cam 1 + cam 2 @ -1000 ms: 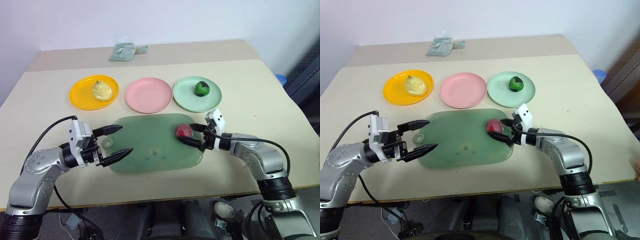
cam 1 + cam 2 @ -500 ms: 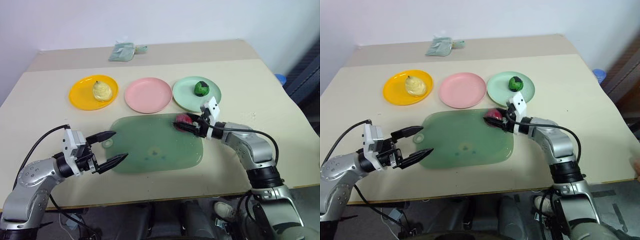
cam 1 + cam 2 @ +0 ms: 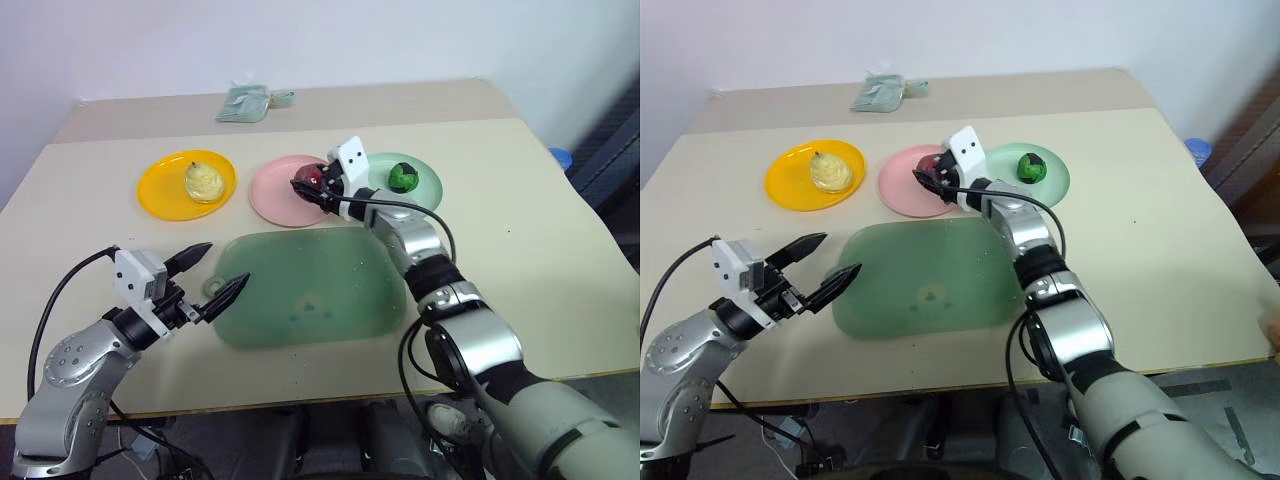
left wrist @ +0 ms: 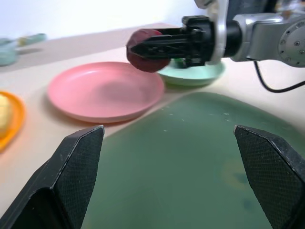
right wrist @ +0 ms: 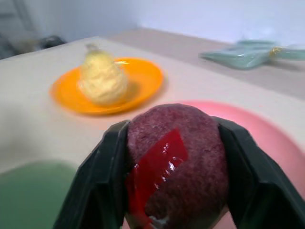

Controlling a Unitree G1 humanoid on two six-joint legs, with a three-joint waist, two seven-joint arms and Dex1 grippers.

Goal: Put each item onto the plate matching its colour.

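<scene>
We count three plates [image 3: 296,204] and three toy foods; our right gripper [image 3: 312,183] clamps the red ball [image 3: 308,178] above the pink one (left gripper [image 3: 212,272] jaws wide).

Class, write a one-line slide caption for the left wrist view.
Right gripper holds the red ball above the pink plate, seen between the open left gripper's fingers.
</scene>
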